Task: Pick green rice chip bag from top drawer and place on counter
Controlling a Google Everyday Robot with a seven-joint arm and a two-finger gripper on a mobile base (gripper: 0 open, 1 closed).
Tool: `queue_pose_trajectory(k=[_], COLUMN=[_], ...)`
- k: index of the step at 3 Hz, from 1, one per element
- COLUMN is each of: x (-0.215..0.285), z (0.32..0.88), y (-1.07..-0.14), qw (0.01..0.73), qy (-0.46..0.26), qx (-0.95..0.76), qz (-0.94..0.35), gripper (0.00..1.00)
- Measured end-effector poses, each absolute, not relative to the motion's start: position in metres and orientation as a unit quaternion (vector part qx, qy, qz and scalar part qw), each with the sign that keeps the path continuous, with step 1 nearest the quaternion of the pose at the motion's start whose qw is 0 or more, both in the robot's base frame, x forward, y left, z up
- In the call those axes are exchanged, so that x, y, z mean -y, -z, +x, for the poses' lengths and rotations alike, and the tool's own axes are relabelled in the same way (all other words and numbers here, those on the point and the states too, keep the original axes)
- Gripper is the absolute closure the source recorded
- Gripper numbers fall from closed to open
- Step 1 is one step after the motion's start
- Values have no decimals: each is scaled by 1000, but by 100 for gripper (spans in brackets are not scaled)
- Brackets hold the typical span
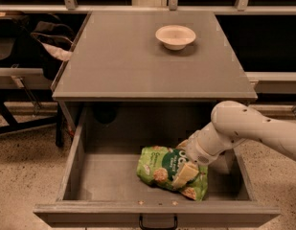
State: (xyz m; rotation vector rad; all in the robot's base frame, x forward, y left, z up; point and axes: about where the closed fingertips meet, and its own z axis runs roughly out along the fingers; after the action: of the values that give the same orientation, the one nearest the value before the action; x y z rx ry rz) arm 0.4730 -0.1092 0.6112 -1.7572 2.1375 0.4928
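gripper point(186, 171) on green rice chip bag point(157, 168) | bag in top drawer point(105, 177) | bowl point(175, 36) on counter point(123, 59)
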Motion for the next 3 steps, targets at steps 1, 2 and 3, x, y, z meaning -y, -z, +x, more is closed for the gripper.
queue_pose_trajectory(k=[1, 2, 3], x=[109, 109, 109], z=[473, 473, 473], y=[-611, -611, -611], qw=[165, 165, 165], qy=[-173, -173, -173], qx=[-750, -750, -750], qz=[-617, -617, -617], gripper=[63, 86, 100])
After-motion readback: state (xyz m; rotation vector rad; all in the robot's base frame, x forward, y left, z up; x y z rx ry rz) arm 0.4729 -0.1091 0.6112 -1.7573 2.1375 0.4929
